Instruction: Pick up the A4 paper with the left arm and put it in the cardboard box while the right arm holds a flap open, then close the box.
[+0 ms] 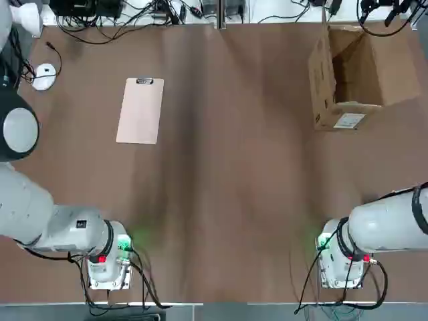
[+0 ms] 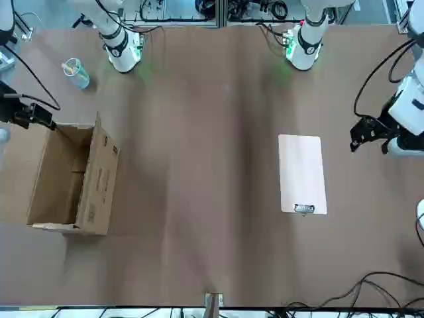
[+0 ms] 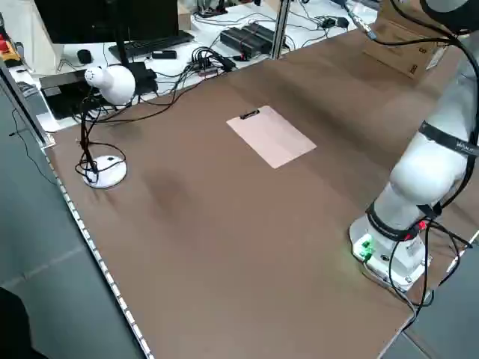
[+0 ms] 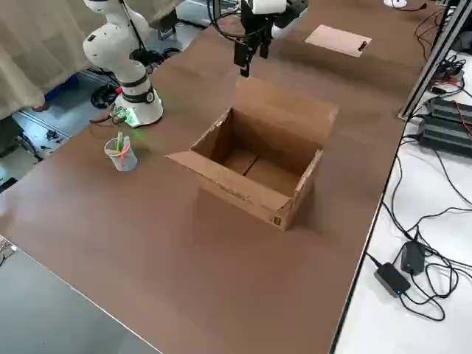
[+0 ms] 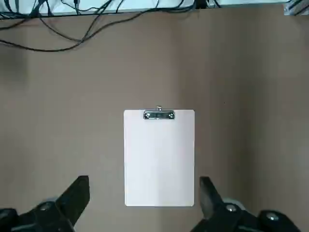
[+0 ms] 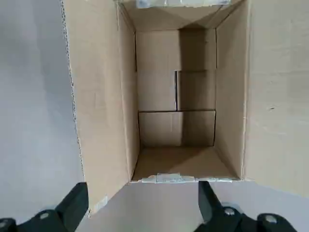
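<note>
The A4 paper (image 1: 140, 110) lies flat on the table's left half, its dark clip at the far short end. It also shows from above in the left wrist view (image 5: 159, 159). My left gripper (image 5: 144, 182) hangs open high above the sheet's near end, touching nothing. The cardboard box (image 1: 361, 73) stands at the far right, top open, flaps up, with a white label (image 1: 349, 120) on its near short face. My right gripper (image 4: 247, 55) hovers open above the box's edge, and the right wrist view looks down into the empty box (image 6: 176, 125).
A clear plastic cup (image 2: 76, 73) stands near the right arm's base. A white desk lamp (image 3: 105, 86) stands on its round foot at the table's far left corner. Cables and black devices line the far edge beyond the table.
</note>
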Motion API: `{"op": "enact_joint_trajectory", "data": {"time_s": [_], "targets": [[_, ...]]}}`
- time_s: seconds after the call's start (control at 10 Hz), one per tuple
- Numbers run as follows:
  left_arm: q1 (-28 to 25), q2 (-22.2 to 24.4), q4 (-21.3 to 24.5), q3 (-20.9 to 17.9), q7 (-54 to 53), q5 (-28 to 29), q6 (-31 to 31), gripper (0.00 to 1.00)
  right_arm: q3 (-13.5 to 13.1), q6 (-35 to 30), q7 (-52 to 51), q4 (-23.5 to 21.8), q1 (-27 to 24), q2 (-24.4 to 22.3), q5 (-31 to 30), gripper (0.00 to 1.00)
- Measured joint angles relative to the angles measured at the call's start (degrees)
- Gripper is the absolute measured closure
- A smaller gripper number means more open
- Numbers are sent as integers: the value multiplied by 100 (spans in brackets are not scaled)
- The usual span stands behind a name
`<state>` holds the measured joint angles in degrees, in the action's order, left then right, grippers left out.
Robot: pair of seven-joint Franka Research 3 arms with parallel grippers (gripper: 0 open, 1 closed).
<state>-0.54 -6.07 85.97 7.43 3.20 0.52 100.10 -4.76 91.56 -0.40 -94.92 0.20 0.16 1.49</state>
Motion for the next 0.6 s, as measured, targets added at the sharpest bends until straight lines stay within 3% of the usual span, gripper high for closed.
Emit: {"op": "enact_joint_trajectory", "data": {"time_s": [0.6], "targets": [[-69, -102, 35, -50, 25, -7, -8, 0, -25, 45, 564, 127, -30, -4, -11, 0]]}}
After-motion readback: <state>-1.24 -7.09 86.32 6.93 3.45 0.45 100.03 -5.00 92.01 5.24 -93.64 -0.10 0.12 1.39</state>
